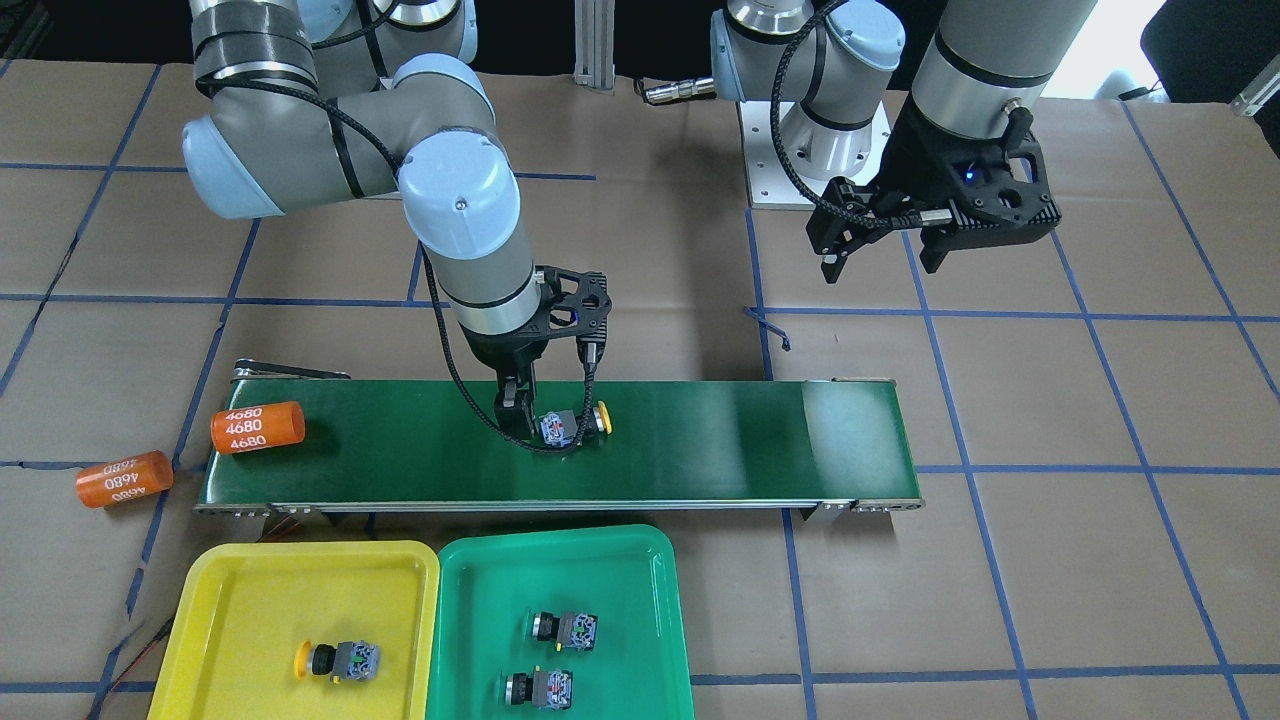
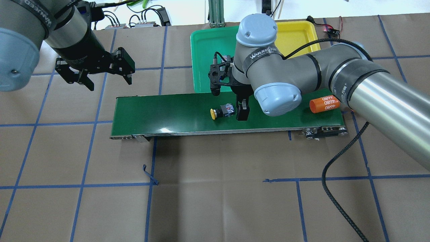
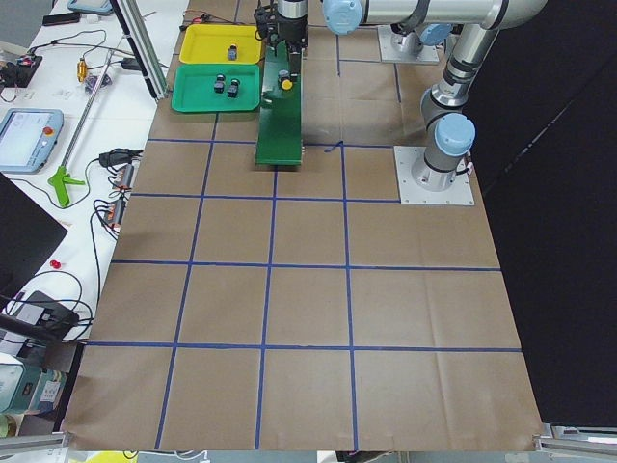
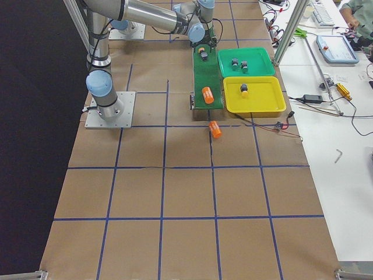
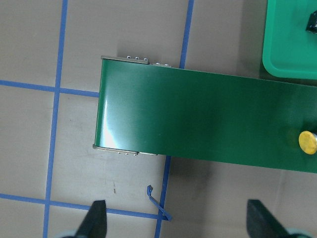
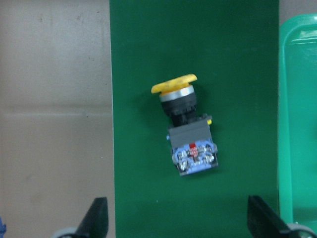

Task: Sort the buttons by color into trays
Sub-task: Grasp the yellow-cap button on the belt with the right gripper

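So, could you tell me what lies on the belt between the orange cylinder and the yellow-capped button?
Mostly bare belt; only the right gripper, jaws open, hangs just beside the button, on the cylinder side. The front-facing view shows it.

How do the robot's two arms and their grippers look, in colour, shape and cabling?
Both the left arm and right arm are silver-grey tubes with pale blue joint caps, black bands and black braided cables. The left gripper and right gripper are black, two-fingered plastic.
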